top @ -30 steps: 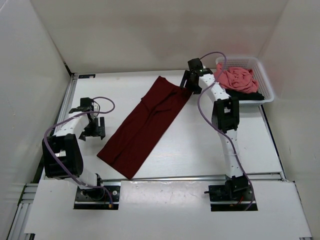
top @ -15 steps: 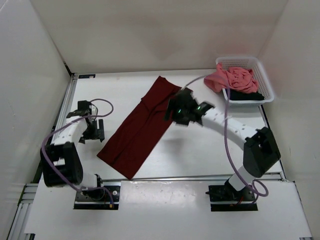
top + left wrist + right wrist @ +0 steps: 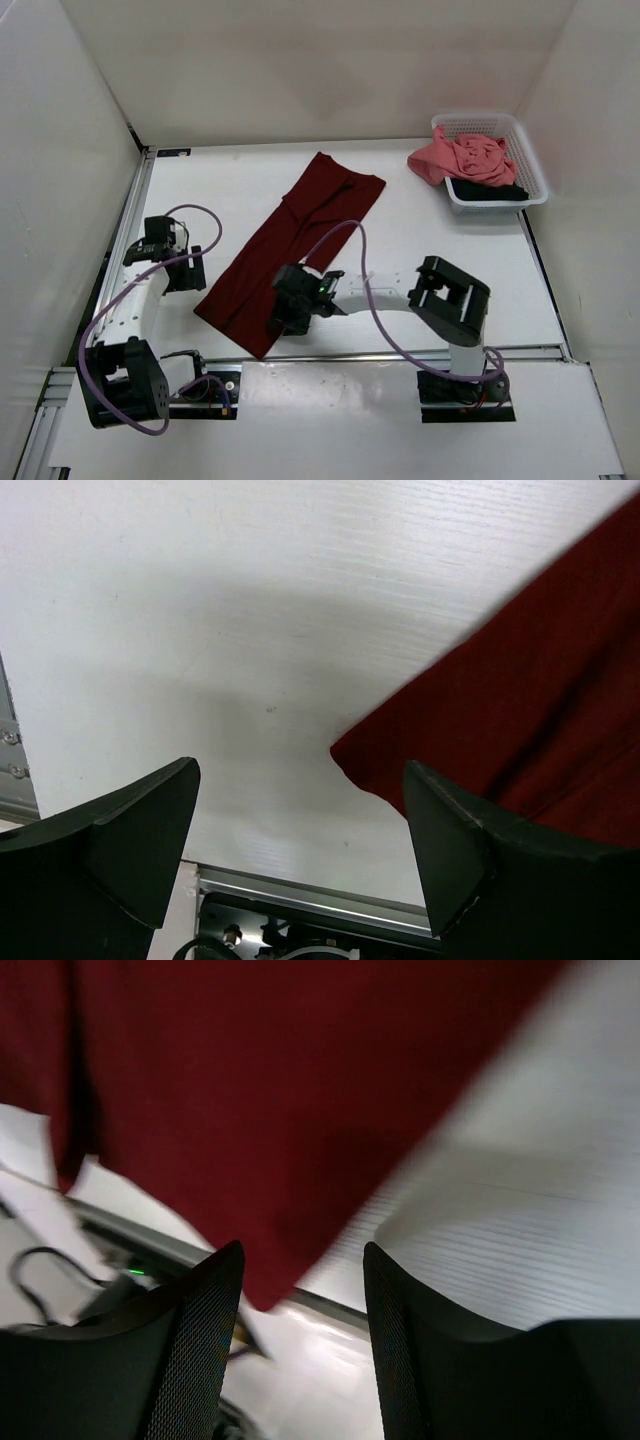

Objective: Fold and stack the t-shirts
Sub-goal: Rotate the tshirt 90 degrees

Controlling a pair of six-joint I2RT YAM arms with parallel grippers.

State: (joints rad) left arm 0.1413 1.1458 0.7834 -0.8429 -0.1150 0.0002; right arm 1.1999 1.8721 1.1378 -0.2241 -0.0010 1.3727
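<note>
Maroon shirt (image 3: 285, 245) lies long-folded; right gripper (image 3: 302, 1265) has swung to its near end, likely to cross-fold; its jaws and the left gripper (image 3: 300, 770) jaws are spread.

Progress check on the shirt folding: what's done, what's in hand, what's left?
Done: the maroon shirt looks folded lengthwise into a long strip. In hand: nothing gripped; the right gripper hovers open over the strip's near end, the left gripper open beside its near corner. Left: folding the strip short, then the pink shirt draped over the basket rim and the black shirt under it. No stack yet.
</note>
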